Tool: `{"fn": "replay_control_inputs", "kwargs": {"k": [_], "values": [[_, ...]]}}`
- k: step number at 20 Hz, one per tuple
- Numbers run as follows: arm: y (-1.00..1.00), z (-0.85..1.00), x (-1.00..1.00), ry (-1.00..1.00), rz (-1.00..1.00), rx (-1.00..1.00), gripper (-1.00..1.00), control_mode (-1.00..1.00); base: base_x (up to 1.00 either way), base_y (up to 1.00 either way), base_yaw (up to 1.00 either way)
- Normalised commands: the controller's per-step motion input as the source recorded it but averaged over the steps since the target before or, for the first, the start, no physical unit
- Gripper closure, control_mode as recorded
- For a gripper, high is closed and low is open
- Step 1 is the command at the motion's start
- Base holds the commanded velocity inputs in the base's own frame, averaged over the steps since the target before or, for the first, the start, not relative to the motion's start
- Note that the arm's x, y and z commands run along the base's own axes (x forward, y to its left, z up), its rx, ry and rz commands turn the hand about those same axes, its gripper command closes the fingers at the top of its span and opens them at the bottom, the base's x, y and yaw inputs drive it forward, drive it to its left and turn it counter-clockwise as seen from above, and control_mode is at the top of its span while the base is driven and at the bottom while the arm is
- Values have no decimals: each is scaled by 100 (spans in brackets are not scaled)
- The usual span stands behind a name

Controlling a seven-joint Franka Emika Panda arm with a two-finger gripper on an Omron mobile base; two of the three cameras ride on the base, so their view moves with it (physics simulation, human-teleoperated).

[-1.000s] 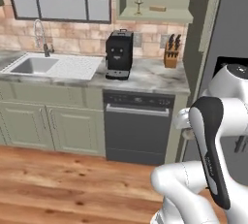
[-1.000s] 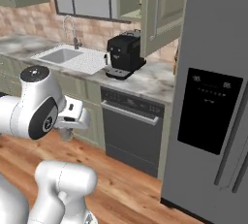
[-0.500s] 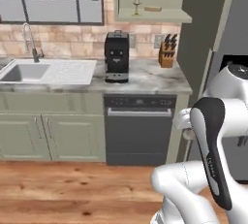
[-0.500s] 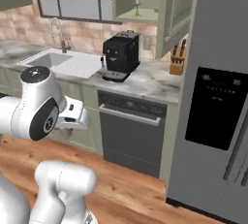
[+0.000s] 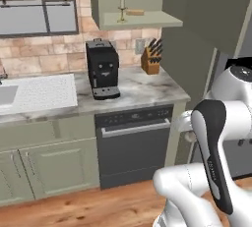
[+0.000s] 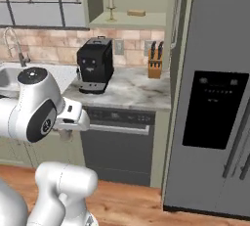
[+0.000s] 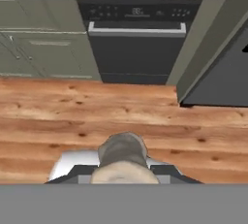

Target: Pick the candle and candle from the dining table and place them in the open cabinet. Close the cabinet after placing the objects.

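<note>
Two candles in play. Cream candle on gold stemmed holder [image 5: 122, 10] already standing upright on the shelf inside the open sage-green wall cabinet [image 5: 140, 20], left of a small tan block [image 5: 135, 12] lying on the same shelf; same pair seen from the right base view at [image 6: 111, 9] and [image 6: 136, 12]. Stubby pale-grey candle [image 7: 123, 154] clamped between the dark fingertips of the gripper [image 7: 124, 172] in the hand view, jaws closed tight on it, held above the wood floor [image 7: 72, 116]. Cabinet door [image 6: 177, 10] swung open, silver bar handle along its edge. Below the cabinet: marble counter [image 5: 140, 89] carrying a black coffee machine [image 5: 103, 69] and a wooden knife block [image 5: 150, 59] near the wall, well apart from each other. Black dishwasher [image 5: 134, 142] under the counter, facing the hand camera too [image 7: 135, 39]. White sink [image 5: 10, 96] at far left. Grey fridge with dark dispenser panel [image 6: 215, 107] at right of the counter. Arm folded low in front of the base, elbow up.
</note>
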Motion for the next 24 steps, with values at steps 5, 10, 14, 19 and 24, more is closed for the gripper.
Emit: {"fn": "replay_control_inputs", "kwargs": {"k": [5, 10, 14, 19, 24], "values": [[0, 0, 0, 0, 0, 0, 100, 100, 88, 57, -25], [0, 0, 0, 0, 0, 0, 100, 100, 51, 61, -18], [0, 0, 0, 0, 0, 0, 100, 100, 51, 45, -16], [0, 0, 0, 0, 0, 0, 100, 100, 45, 21, -11], [0, 0, 0, 0, 0, 0, 100, 100, 14, 0, -2]]}}
